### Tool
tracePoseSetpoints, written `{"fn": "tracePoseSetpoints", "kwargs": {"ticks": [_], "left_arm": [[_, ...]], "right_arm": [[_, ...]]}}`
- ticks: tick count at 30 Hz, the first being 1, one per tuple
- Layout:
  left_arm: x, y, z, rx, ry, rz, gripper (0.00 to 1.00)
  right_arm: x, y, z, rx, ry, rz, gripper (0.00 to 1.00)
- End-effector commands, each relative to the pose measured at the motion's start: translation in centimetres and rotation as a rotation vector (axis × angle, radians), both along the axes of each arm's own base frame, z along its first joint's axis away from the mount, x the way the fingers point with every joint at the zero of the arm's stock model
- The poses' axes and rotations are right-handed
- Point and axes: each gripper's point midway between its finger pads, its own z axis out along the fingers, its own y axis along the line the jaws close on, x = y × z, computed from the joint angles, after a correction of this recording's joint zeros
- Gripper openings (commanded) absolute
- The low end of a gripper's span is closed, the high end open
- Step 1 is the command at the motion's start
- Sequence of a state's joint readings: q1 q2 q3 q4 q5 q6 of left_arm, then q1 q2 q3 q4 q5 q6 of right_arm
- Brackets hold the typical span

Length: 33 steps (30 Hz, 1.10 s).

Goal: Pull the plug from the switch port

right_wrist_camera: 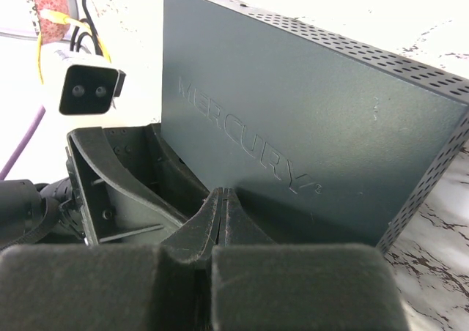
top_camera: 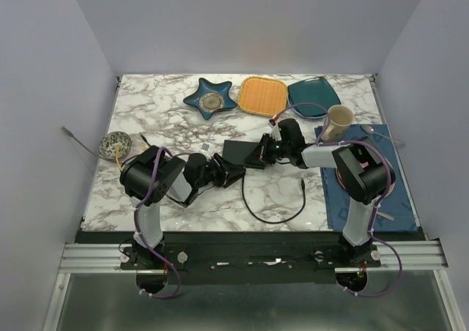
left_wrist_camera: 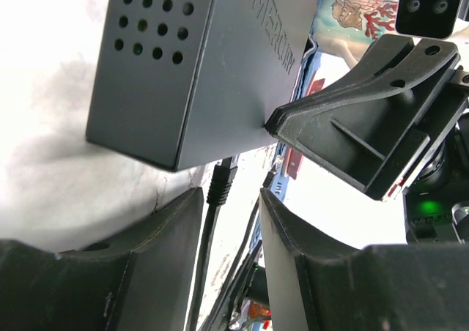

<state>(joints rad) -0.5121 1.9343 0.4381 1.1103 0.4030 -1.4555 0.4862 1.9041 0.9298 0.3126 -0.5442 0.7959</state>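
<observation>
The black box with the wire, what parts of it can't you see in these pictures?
- Sockets on the switch: right wrist view shows lid and vent holes only; top view, too dark and small.
- Where the plug goes in: left wrist view, the switch's body hides it.
- Left end effector touching the plug or not: left wrist view, angle unclear.
- Plug in top view: too small.

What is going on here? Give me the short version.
Two robot arms are working on the flat matte black rectangular switch at the middle of the white marble table. The right gripper is shut and presses against the switch's broad face, apparently bracing it. The left gripper stands open around the black cable plug at the switch's edge, with a gap on each side, so it has not gripped yet. The plug seems not yet pulled out.
</observation>
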Motion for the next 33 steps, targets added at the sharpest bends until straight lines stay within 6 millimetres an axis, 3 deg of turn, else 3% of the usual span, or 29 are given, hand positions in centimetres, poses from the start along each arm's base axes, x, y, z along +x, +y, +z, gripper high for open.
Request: {"fn": "tracePoseSetpoints", "kwargs": {"ticks": [1, 7, 8, 11, 12, 13, 14, 15, 19, 25, 33], "left_arm": [[-1.3, 1.5, -2.8, 0.113, 0.078, 0.017, 0.52], [-1.7, 2.1, -3.0, 0.148, 0.084, 0.028, 0.52], [-1.8, 2.2, -3.1, 0.153, 0.086, 0.03, 0.52], [-1.9, 2.5, -2.8, 0.159, 0.078, 0.034, 0.52], [-2.0, 2.5, -2.9, 0.163, 0.079, 0.034, 0.52], [-1.9, 2.5, -2.7, 0.164, 0.07, 0.032, 0.52], [-2.0, 2.6, -2.7, 0.166, 0.07, 0.03, 0.52], [-1.9, 2.7, -2.7, 0.173, 0.073, 0.033, 0.52], [-1.9, 2.8, -3.0, 0.178, 0.078, 0.034, 0.52], [-1.5, 2.7, -3.0, 0.18, 0.081, 0.032, 0.52], [-1.0, 2.5, -2.8, 0.189, 0.074, 0.02, 0.52]], "right_arm": [[-1.3, -2.3, -3.8, -0.139, 0.057, -0.057, 0.01], [1.5, -3.2, -1.2, -0.208, -0.027, -0.14, 0.01], [3.1, -2.9, 0.2, -0.201, -0.059, -0.154, 0.01], [5.1, -3.7, 0.5, -0.237, -0.061, -0.181, 0.01], [6.5, -3.4, 1.7, -0.23, -0.091, -0.187, 0.01], [7.2, -3.5, 1.9, -0.237, -0.094, -0.195, 0.01], [7.3, -4.1, 0.8, -0.27, -0.055, -0.2, 0.01], [8.5, -3.9, 1.8, -0.268, -0.083, -0.205, 0.01], [10.8, -4.6, 1.5, -0.303, -0.091, -0.232, 0.01], [11.5, -5.5, -1.4, -0.374, -0.028, -0.224, 0.01], [9.7, -5.8, -2.8, -0.378, 0.025, -0.209, 0.01]]}}
